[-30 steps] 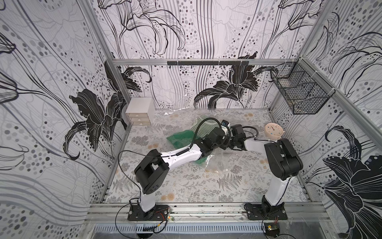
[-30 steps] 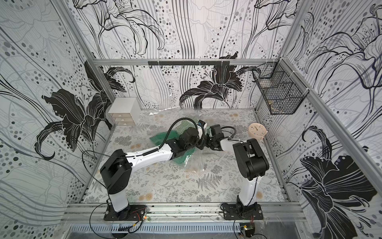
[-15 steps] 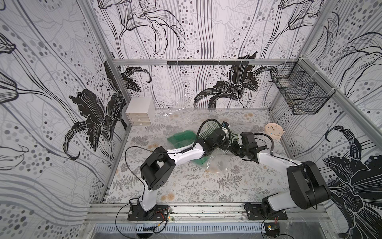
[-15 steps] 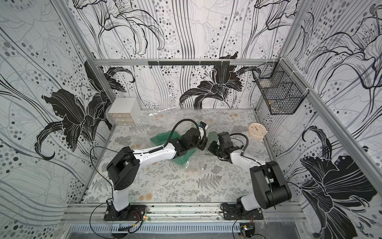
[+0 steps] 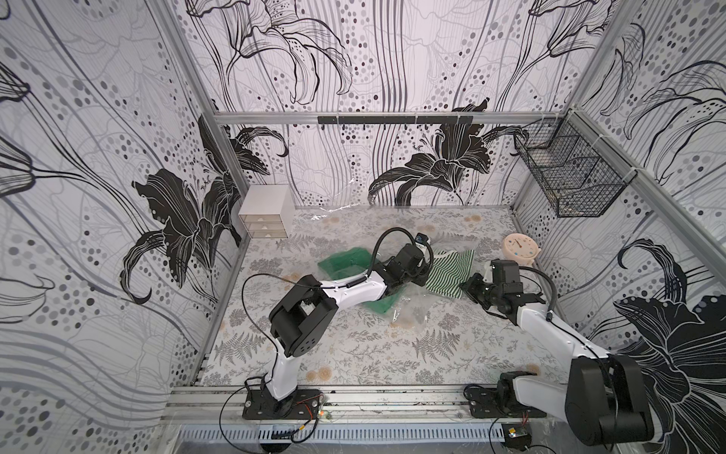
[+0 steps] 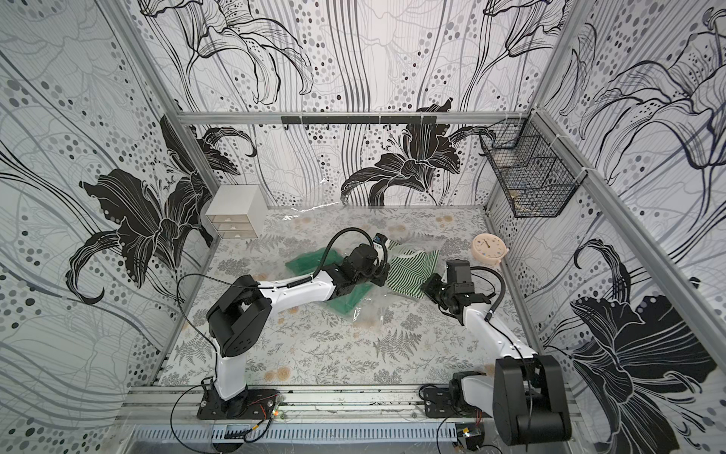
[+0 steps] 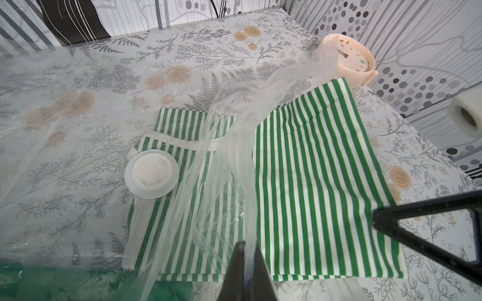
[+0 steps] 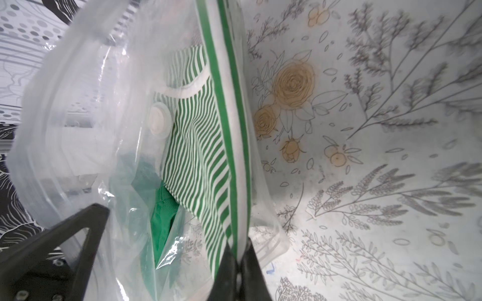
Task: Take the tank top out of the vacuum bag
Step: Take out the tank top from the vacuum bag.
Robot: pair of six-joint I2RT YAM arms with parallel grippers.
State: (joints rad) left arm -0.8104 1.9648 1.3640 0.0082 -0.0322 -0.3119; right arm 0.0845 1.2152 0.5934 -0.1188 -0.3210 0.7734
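Note:
The green-and-white striped tank top (image 5: 451, 269) (image 6: 412, 269) lies mid-table, between the two arms. In the left wrist view one half of the tank top (image 7: 313, 169) is uncovered. Its other half lies under the clear vacuum bag (image 7: 78, 104), beneath the round white valve disc (image 7: 151, 175). My left gripper (image 7: 247, 247) (image 5: 425, 278) is shut on a fold of the bag's film. My right gripper (image 8: 238, 250) (image 5: 466, 285) is shut on the tank top's (image 8: 198, 146) hem, which is stretched taut at the mouth of the bag (image 8: 78, 117).
A plain green shirt (image 5: 345, 263) (image 8: 163, 221) lies inside the bag under my left arm. A peach clock (image 5: 518, 249) stands by the right wall, a small drawer unit (image 5: 265, 212) in the back left corner. A wire basket (image 5: 569, 177) hangs on the right wall.
My right arm has swung out to the right and drawn back with the tank top, dragging it partly out of the bag. The left gripper has kept its hold on the bag.

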